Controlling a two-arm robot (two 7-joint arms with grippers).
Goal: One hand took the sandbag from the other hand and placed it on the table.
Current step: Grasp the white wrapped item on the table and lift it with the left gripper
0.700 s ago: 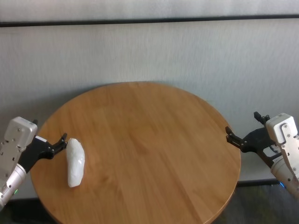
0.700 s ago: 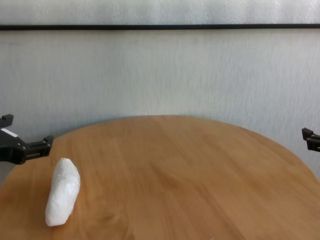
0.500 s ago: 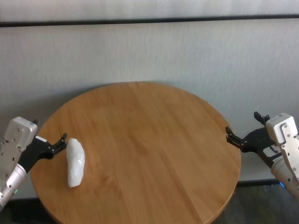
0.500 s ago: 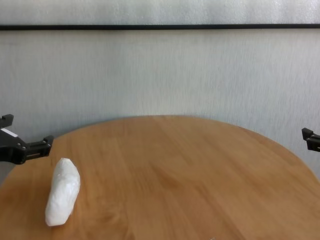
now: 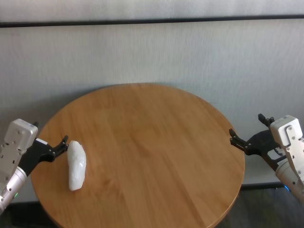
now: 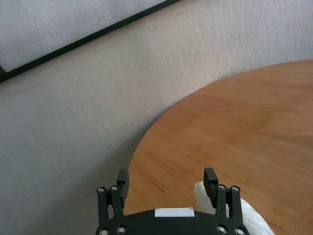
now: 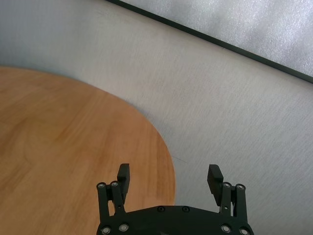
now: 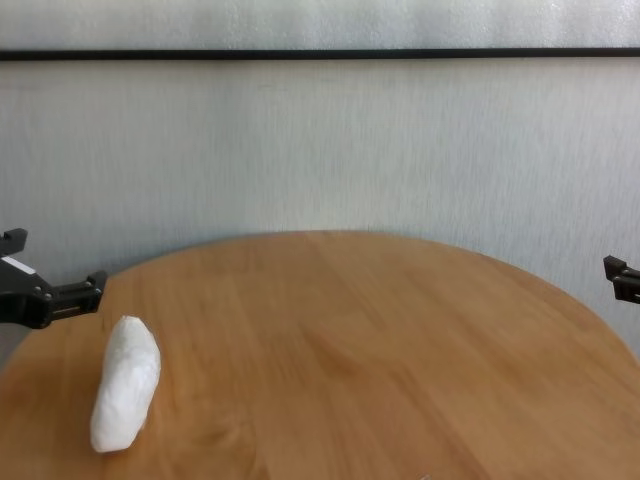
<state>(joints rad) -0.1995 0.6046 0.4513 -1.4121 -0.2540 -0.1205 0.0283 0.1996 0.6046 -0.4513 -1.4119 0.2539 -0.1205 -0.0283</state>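
The white lumpy sandbag [image 5: 76,165] lies flat on the round wooden table [image 5: 152,137], near its left edge. My left gripper [image 5: 50,133], on the green-lit wrist, is open and empty just left of the sandbag's far end, not touching it. The left wrist view shows its open gripper [image 6: 166,176] above the table rim, with the sandbag [image 6: 257,219] beside one finger. My right gripper [image 5: 246,125], on the blue-lit wrist, is open and empty at the table's right edge. The right wrist view shows it [image 7: 168,171] over the rim. The chest view shows the sandbag [image 8: 124,384] and the left gripper [image 8: 55,262].
A pale textured wall with a black horizontal strip [image 5: 152,21] stands behind the table. Only the sandbag lies on the tabletop [image 8: 380,340]. A tip of the right gripper's finger [image 8: 620,280] shows at the right edge of the chest view.
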